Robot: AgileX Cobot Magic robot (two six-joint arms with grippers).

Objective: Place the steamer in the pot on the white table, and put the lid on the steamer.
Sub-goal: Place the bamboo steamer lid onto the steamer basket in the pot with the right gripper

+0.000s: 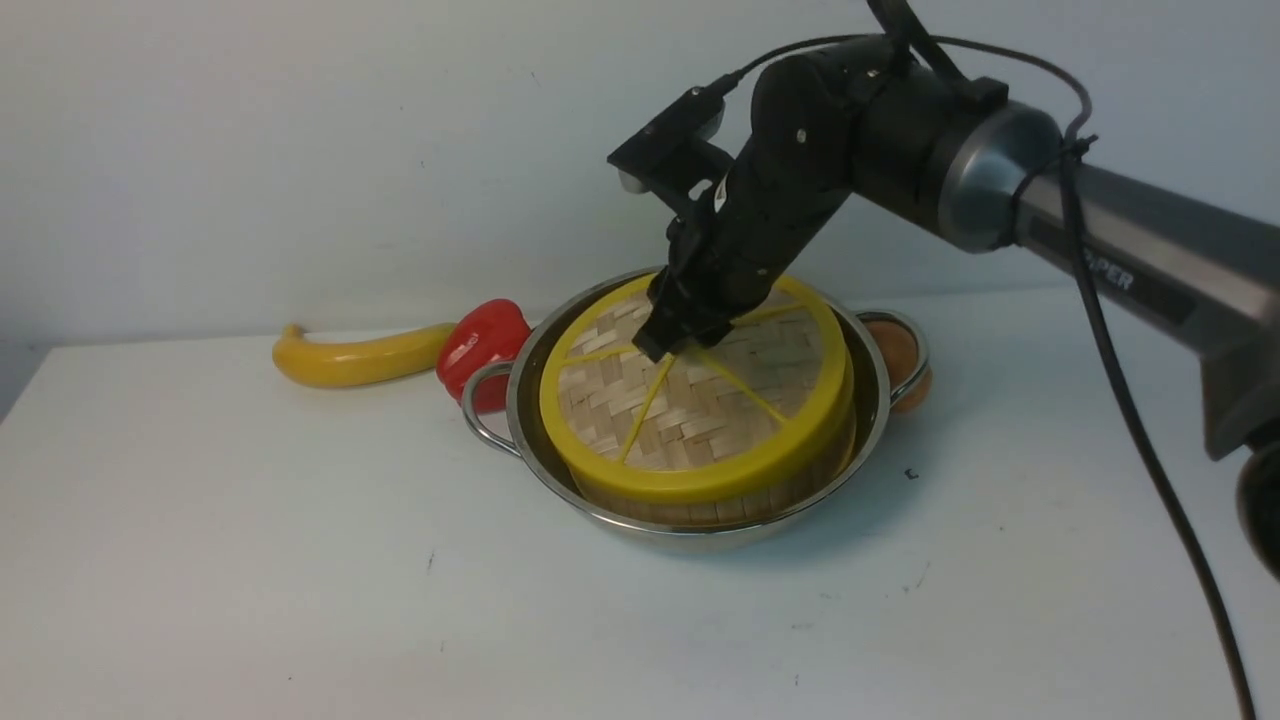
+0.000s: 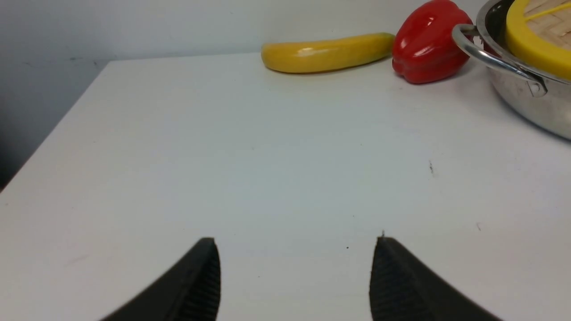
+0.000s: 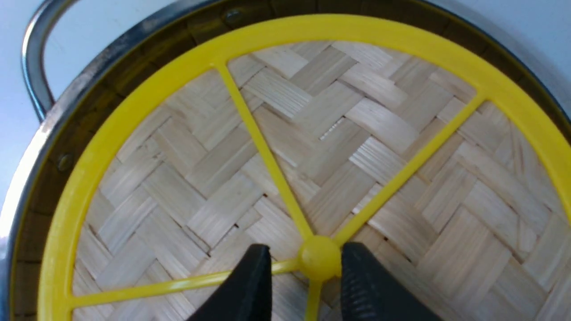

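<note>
Since the lid (image 1: pixel 700 400) already lies flat on the steamer (image 1: pixel 700 500) inside the pot (image 1: pixel 560 480), mid-table (image 1: pixel 200 560), the key relation is knob (image 3: pixel 319 263) to right gripper (image 3: pixel 305 285): the knob sits between the fingers (image 3: pixel 254 285), one side seemingly touching, a small gap on the other. Grasping or releasing: cannot tell. Judged next move: open the fingers, clear of the knob. Right arm is on it; left gripper (image 2: pixel 294 281) hangs spread and empty, well left of the pot. Lid: round, woven bamboo, yellow rim and spokes, no long axis.

one pot (image 1: pixel 690 520), one lid (image 1: pixel 700 400), one pepper (image 1: pixel 483 340), one banana (image 1: pixel 360 358)
</note>
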